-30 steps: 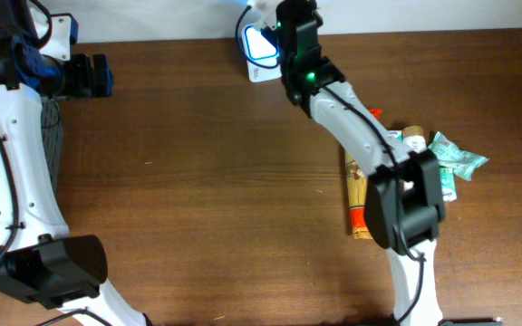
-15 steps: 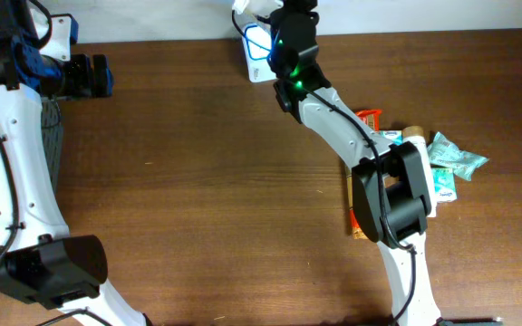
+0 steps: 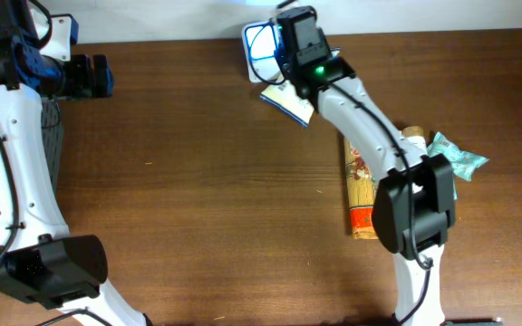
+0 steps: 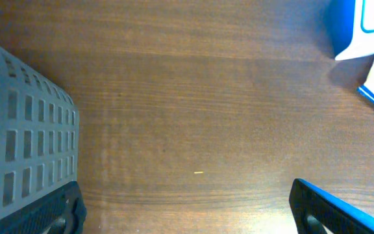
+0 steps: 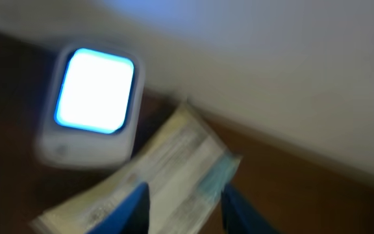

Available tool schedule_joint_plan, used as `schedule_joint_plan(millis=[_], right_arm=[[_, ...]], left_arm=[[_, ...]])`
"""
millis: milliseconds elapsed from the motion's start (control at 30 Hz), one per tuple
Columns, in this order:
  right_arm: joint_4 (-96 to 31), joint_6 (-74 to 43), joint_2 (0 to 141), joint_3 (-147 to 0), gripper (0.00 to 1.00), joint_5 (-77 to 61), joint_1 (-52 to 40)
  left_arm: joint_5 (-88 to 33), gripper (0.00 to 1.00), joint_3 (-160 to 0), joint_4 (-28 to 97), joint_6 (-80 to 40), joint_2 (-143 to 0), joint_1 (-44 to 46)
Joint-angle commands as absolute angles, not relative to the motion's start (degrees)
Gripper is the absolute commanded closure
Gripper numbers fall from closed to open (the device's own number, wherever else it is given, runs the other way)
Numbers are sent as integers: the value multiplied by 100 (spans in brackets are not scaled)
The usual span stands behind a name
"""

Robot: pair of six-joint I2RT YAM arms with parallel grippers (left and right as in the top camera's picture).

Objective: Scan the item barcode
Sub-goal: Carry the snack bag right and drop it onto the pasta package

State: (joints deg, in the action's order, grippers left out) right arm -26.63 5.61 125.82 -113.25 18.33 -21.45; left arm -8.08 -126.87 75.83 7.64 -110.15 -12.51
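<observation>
The right gripper (image 5: 184,207) has just parted its blue jaws to a narrow gap and, through the blur, seems to pinch nothing. The flat white-and-blue printed packet (image 3: 288,103), held up at the glowing white barcode scanner (image 3: 258,43) a moment ago, now lies just beside it, so it was probably scanned and released. The left gripper (image 3: 91,76), well apart from the scanner, gapes wide and empty.

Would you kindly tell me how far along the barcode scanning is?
Looks done: a white packet sits by the lit scanner. In hand: the right gripper points at both; blur hides its grip. Left: confirming the scan, which isn't visible, and the pasta pack, untouched.
</observation>
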Motion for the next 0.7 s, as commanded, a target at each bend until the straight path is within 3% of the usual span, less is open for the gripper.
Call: schedule_joint_plan(millis=[0,233,500,567,667], right_arm=[[-2834,-1651,12908,-11303,64,384,-1575],[-3059,-1702,14016,-11303,59,-451,-1466],[-7004,-1682,14062,-11303,57,-285,-1422],[-7247,-1424,14051,-11319,54,-694,-1417],[-7288,-1133,13775,-11601,37,-1540,-1304]], left_arm=[[-808,1,-12733,7577,714,-10991,-1253],[-808,1,-12733,7577,714,-10991,-1253],[-808,1,-12733,7577,714,-10991,-1253],[-808,1,-12733,7577,714,-10991,-1253],[-808,1,-12733,7577,714,-10991,-1253]])
